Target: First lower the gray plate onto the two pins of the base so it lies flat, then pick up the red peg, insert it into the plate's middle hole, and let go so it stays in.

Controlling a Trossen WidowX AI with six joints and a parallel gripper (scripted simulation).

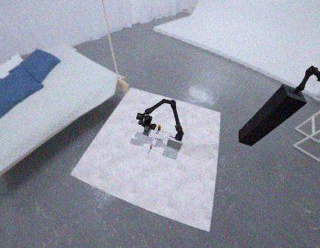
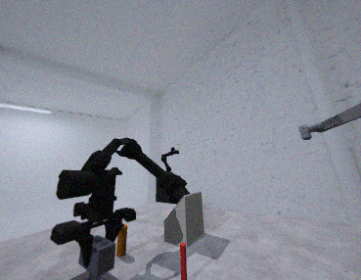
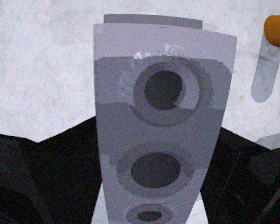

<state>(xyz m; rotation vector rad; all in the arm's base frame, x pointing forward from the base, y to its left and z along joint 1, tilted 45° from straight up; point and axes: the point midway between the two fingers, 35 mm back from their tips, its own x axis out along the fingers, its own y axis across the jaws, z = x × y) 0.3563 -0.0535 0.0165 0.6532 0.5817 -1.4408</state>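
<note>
My gripper [image 1: 146,127] [image 2: 99,247] [image 3: 150,120] is shut on the gray plate [image 2: 105,256] [image 3: 160,131], with a finger on each long side. The plate's holes face the wrist camera. A strip of the base [image 3: 150,20] shows past the plate's far edge; the plate hides the rest. The plate is low over the base, roughly lined up with it. The pins are hidden, and I cannot tell whether the plate rests flat. The red peg [image 1: 150,146] [image 2: 183,261] stands upright, apart from the gripper.
An orange cylinder [image 1: 159,127] [image 2: 121,241] [image 3: 273,31] stands close beside the plate and the gripper. A larger gray block [image 1: 174,144] [image 2: 194,217] with a sloped side stands near the arm's foot.
</note>
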